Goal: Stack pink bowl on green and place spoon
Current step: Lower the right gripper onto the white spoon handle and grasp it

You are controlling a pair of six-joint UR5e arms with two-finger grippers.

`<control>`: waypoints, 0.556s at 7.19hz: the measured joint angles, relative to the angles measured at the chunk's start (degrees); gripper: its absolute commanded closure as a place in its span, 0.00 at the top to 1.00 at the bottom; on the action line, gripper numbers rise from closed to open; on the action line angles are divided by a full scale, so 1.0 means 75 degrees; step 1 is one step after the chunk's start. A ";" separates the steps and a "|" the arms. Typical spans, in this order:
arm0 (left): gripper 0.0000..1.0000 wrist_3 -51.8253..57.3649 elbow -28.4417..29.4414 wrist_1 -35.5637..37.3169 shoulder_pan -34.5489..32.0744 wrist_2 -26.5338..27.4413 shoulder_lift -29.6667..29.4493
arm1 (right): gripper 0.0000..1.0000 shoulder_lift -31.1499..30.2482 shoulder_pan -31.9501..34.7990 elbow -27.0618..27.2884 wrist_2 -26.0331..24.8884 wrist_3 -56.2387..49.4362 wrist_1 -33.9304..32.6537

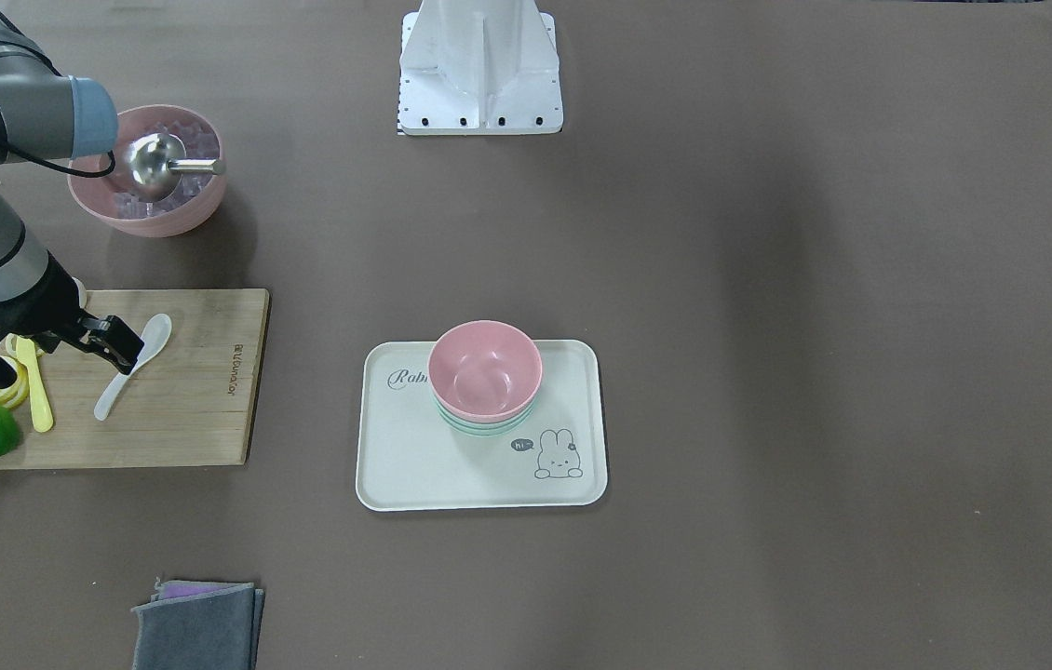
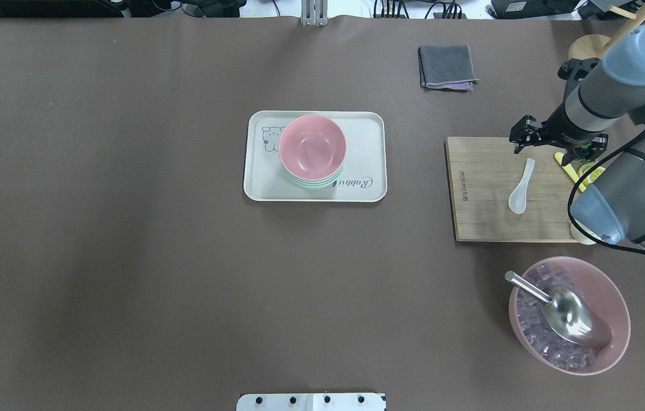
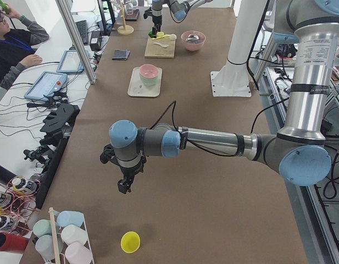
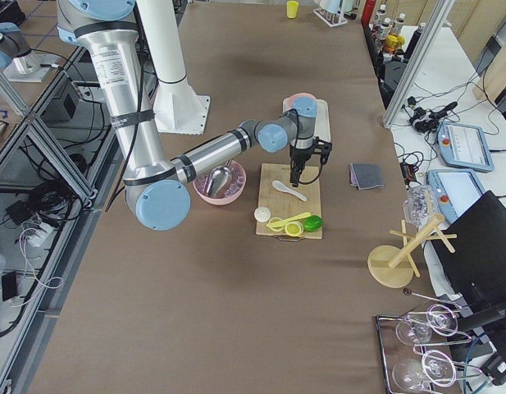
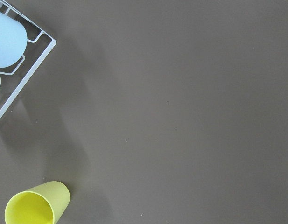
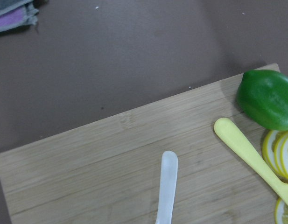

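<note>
Spoon (image 2: 523, 185), glossy translucent white, lies on grained rectangular wooden board (image 2: 485, 197).

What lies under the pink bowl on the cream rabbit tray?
Under the round pink bowl, pale green bowl rims show, nested, resting on the cream rectangular tray. The pink bowl covers their insides, so any contents cannot be seen.

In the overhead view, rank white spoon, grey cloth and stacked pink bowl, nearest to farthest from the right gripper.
1. white spoon, on the wooden board by the right gripper.
2. grey cloth, toward the far edge.
3. pink bowl, on the central tray.
</note>
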 measured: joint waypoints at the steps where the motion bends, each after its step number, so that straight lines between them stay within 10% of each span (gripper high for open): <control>1: 0.99 0.0012 0.0012 -0.0005 -0.0007 -0.0005 0.0007 | 0.87 -0.0021 -0.0100 -0.0393 -0.0135 0.0605 0.0482; 4: 0.99 0.0017 -0.0001 -0.0061 -0.0012 -0.0014 0.0112 | 0.64 -0.0054 -0.0486 -0.0864 -0.0527 0.1301 0.1298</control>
